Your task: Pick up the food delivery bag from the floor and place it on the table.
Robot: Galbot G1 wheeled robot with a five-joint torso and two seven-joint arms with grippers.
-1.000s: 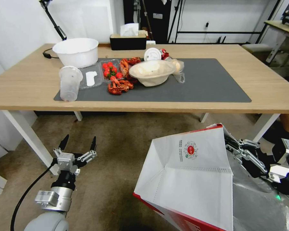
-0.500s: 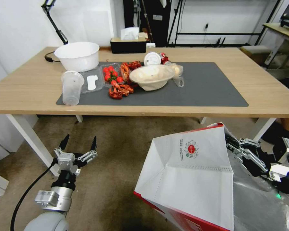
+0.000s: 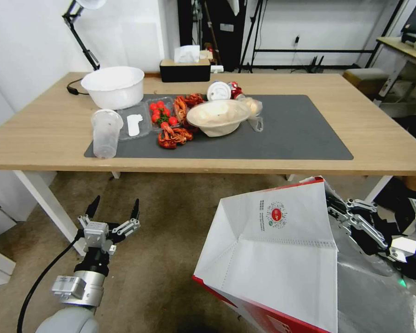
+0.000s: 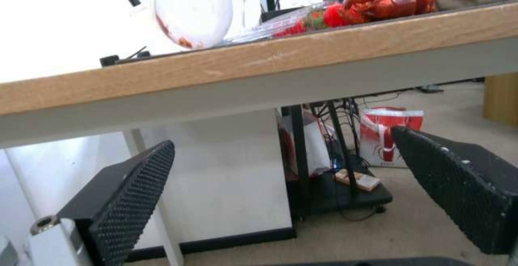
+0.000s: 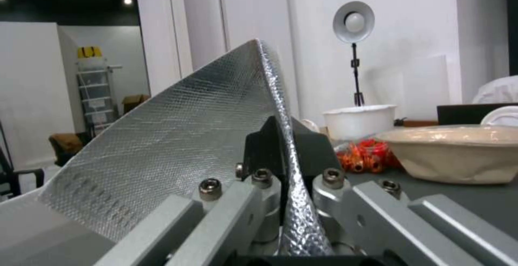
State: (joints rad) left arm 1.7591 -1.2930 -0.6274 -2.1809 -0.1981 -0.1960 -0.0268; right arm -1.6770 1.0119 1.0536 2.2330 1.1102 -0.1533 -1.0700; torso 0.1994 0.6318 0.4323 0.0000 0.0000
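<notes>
Head view: one food delivery bag (image 3: pixel 272 259) clamped in right gripper (image 3: pixel 333 206) jaws, left gripper (image 3: pixel 113 208) jaws spread, empty.

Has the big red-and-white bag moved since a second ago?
No. The food delivery bag, held by the right gripper, has stayed where it was.
</notes>
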